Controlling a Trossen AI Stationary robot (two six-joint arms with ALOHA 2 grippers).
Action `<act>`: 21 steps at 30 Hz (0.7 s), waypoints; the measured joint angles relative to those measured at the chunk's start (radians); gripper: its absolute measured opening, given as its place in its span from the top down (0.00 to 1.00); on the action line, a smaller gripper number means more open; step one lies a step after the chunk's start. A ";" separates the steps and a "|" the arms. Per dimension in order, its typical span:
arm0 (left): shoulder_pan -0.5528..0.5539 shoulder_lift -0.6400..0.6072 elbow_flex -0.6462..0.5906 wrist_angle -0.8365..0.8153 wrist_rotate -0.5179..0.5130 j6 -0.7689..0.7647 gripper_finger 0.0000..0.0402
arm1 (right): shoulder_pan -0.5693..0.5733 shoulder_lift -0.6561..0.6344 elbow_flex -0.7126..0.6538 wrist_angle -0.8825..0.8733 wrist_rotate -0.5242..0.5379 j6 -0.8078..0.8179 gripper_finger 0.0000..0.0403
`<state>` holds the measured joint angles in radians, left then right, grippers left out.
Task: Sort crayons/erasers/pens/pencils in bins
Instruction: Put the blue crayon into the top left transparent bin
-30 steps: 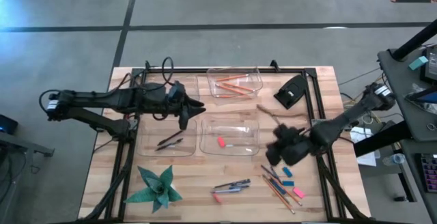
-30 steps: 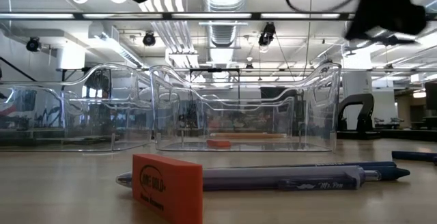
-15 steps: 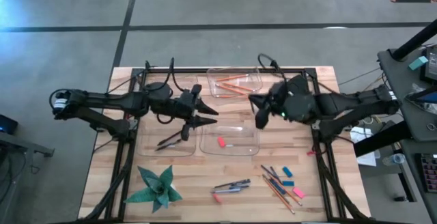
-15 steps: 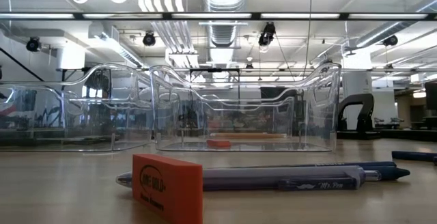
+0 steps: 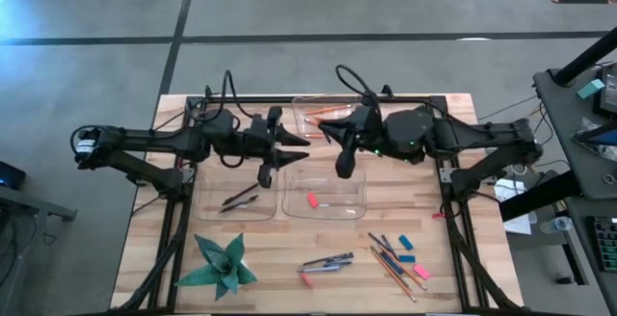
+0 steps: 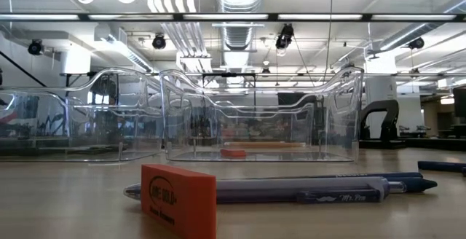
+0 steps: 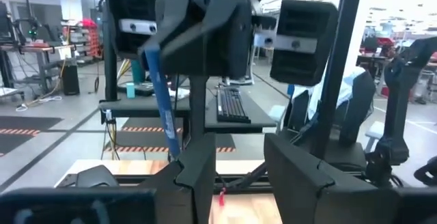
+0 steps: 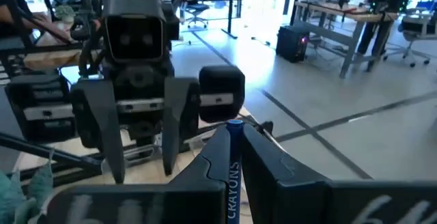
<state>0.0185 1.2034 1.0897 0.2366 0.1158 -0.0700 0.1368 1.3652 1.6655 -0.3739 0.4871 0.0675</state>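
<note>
My right gripper (image 5: 339, 158) hovers over the middle of the table between the bins, shut on a blue crayon (image 8: 233, 157). My left gripper (image 5: 292, 152) is open and faces it at close range; the left wrist view shows its fingers (image 7: 198, 183) apart and the crayon (image 7: 158, 94) just ahead. The far bin (image 5: 333, 119) holds orange pencils, the near left bin (image 5: 234, 197) dark pens, the near middle bin (image 5: 324, 197) a pink eraser. Loose pens (image 5: 328, 262), pencils, crayons and erasers (image 5: 397, 255) lie flat near the table's near edge. My right gripper pinches the blue crayon between its two fingers, the lettered barrel (image 8: 233, 176) hanging down across them and its end (image 8: 233, 125) sticking out past the fingertips. The fingers reach roughly level toward the table's left side. The crayon is lifted clear of the table.
A green leafy plant (image 5: 224, 264) sits at the near left corner. The low view shows an orange-red eraser (image 6: 178, 200) and a blue pen (image 6: 291, 189) lying before the clear bins (image 6: 262, 115). A black frame (image 5: 445, 171) borders the table.
My right gripper rose from the loose pile at the near right and swung toward the far left, ending over the table's middle with the crayon lifted clear. My left gripper tipped from slanting down to level and shifted slightly right, now facing the right gripper.
</note>
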 joint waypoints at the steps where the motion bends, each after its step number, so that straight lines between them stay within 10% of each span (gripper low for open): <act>1: 0.000 0.000 0.000 -0.001 0.000 0.000 0.70 | 0.000 0.005 0.016 -0.007 -0.001 -0.004 0.97; 21: 0.002 0.011 -0.002 0.070 -0.137 0.024 0.49 | 0.000 0.073 0.076 0.016 -0.099 -0.016 0.97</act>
<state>0.0204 1.2144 1.0874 0.3069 -0.0209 -0.0463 0.1368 1.4380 1.7420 -0.3579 0.3885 0.0513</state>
